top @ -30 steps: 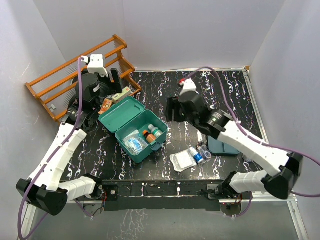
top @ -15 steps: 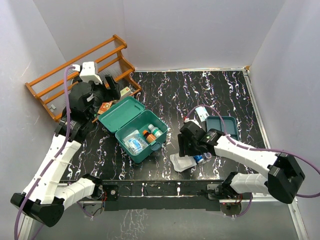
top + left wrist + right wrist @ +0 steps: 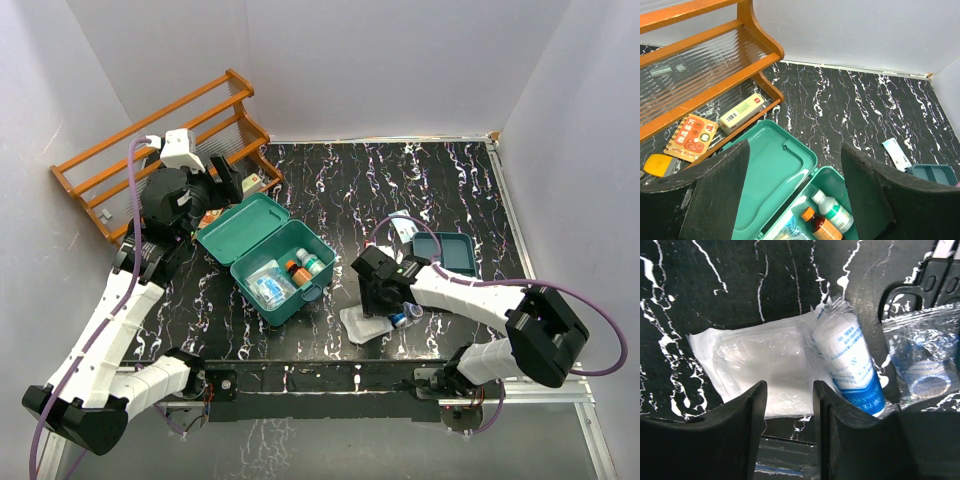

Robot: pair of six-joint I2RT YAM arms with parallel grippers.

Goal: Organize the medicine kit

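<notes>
Top external: kit (image 3: 240, 230) sits left of centre, lid thrown back, bottles (image 3: 303, 267) and a packet inside. The left gripper (image 3: 795, 190) hangs above the lid, jaws wide and empty. Right gripper (image 3: 789, 410) is low over a flat white pouch (image 3: 750, 360) near the table's front edge, jaws parted, gripping nothing, with a blue-white tube (image 3: 852, 362) just beside. Risk, as I judge it: the thin slick film slips the pinch, or the jaws catch the tube too and drag it.

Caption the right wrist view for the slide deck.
Right end effector, open, low over a white flat packet beside a blue-and-white wrapped roll on the black marbled table.
</notes>
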